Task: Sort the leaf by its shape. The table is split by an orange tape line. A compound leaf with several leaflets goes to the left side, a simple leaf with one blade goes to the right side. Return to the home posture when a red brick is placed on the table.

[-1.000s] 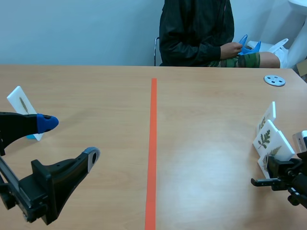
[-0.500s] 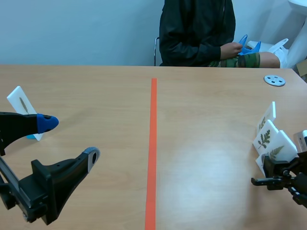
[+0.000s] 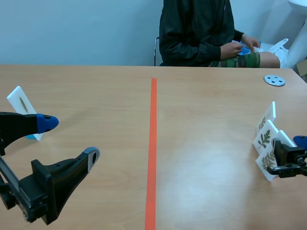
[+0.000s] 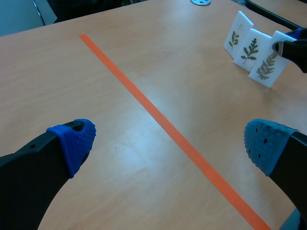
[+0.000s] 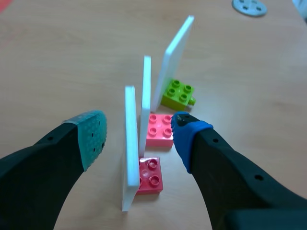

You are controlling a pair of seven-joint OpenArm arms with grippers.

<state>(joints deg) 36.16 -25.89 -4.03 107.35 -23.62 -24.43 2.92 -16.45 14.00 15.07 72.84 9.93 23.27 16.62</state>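
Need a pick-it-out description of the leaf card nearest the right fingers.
Right of the tape line, three white cards stand in a row. It is the card closest to the robot, at the open right fingers. Its brick is deep pink; the others' are paler pink and green.

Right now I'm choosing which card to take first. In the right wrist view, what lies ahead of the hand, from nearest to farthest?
Nearest card on a reddish brick → middle card on a pink brick → far card on a green brick → grey disc.
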